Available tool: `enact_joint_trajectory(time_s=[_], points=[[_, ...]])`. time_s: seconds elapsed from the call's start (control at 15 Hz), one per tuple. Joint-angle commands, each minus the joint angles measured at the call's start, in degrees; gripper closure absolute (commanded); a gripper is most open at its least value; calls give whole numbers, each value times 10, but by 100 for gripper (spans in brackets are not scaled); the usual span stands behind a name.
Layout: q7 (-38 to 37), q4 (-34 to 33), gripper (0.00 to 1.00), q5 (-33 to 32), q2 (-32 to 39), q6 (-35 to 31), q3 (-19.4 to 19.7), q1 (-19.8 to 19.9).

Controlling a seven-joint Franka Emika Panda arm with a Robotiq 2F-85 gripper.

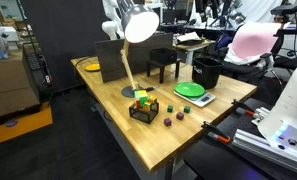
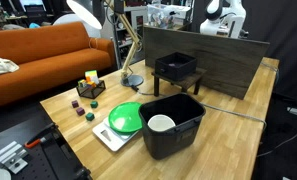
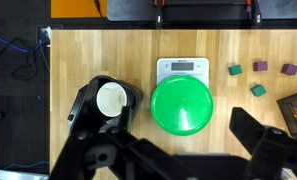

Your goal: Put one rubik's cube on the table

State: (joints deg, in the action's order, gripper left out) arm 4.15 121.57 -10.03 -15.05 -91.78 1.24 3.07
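A small black basket [image 1: 143,110] holds colourful rubik's cubes [image 1: 141,98] on the wooden table [image 1: 168,140]. The basket also shows in an exterior view [image 2: 91,86] and at the right edge of the wrist view [image 3: 296,110]. In the wrist view my gripper [image 3: 183,125] hangs high above the table [image 3: 108,55], over a green plate [image 3: 182,104]. Its fingers are wide apart with nothing between them. The basket lies to the right of the gripper in that view. The gripper does not show clearly in the exterior views.
The green plate rests on a white scale [image 3: 183,68]. A black bin [image 2: 171,125] holds a white cup [image 3: 112,98]. Small coloured blocks [image 3: 258,78] lie near the basket. A black stand [image 2: 176,68], a desk lamp [image 1: 138,25] and a dark board [image 2: 203,60] stand further back.
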Motion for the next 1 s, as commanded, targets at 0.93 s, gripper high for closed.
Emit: enact_joint_trajectory(time_s=[0.93], points=[[89, 71, 0, 107, -131, -42, 9, -39]])
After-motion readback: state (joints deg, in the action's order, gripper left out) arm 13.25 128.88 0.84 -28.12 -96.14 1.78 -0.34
